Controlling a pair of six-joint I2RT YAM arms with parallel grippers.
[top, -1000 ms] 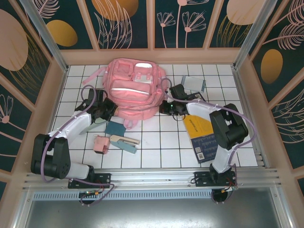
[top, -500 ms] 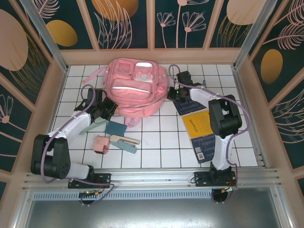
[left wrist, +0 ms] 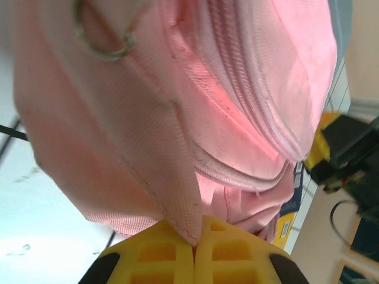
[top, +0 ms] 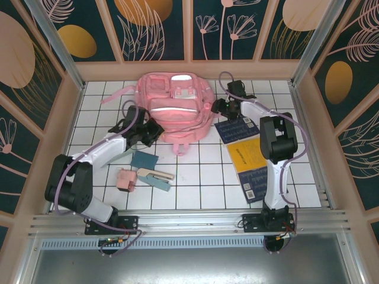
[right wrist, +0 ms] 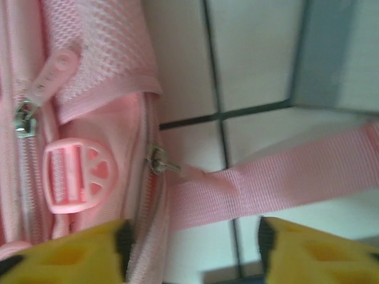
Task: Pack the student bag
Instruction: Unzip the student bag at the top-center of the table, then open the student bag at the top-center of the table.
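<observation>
Big pink bag (top: 177, 109) lies flat at far edge of table (top: 195, 189), about middle. Left pincer (left wrist: 194, 251) closed tight on fold of bag's cloth, near-left side. It shifts bag to the right across table. Right pincer (right wrist: 192, 236) stands wide, holds nothing. Zip pull (right wrist: 159, 161) and strap (right wrist: 278, 180) sit just ahead of it. View there is blurred, so touch on bag not sure. Yellow book (top: 247, 155) waits toward right edge.
</observation>
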